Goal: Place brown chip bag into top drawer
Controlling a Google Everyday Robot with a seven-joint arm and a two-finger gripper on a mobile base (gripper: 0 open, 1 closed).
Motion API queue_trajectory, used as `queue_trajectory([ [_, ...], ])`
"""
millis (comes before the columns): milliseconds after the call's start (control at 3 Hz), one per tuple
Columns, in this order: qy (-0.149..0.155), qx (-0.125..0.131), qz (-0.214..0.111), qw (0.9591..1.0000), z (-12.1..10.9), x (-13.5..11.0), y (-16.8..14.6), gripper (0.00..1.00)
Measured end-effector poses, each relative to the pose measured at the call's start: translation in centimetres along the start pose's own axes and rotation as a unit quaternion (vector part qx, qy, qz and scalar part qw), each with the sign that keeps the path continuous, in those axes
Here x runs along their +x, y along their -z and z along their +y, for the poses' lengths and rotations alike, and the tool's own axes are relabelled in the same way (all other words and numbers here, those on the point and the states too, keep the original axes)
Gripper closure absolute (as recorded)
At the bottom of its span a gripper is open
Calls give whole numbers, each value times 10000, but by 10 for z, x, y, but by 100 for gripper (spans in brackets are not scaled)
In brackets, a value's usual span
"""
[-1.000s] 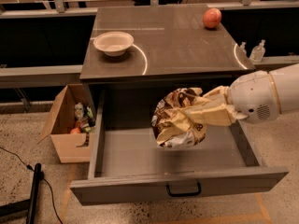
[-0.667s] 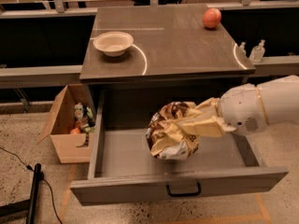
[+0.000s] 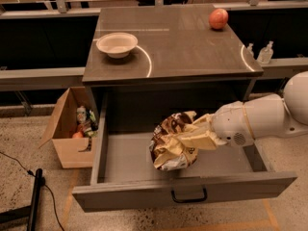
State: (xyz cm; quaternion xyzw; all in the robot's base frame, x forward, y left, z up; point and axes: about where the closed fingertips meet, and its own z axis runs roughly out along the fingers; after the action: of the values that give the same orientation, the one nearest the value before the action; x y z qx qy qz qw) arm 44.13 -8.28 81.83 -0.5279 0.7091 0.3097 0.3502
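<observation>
- while the top drawer (image 3: pixel 126 159) stands pulled wide out, where do we log the gripper (image 3: pixel 186 139)?
- we log it over the drawer's middle, reaching in from the right on the white arm (image 3: pixel 262 123). its cream fingers (image 3: pixel 204 138) pinch the brown chip bag (image 3: pixel 167 152).
- does the bag touch the drawer bottom?
- we cannot tell. it sits within the drawer's outline, crumpled, near the front panel and just behind the black handle (image 3: pixel 189 195).
- anything else we tag?
- we tag a white bowl (image 3: pixel 117 44) on the left of the worktop (image 3: pixel 192 47) and a red-orange fruit (image 3: pixel 218 19) at its back right, well apart. a cardboard box (image 3: pixel 67 148) with clutter inside stands just left of the drawer.
</observation>
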Motion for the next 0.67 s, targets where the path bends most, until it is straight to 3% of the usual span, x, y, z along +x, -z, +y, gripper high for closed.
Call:
queue_trajectory([
  [333,-107,206,288,9993,-18,26,-16,100],
  [667,-183,430,609,9970,-31,48,-28,82],
])
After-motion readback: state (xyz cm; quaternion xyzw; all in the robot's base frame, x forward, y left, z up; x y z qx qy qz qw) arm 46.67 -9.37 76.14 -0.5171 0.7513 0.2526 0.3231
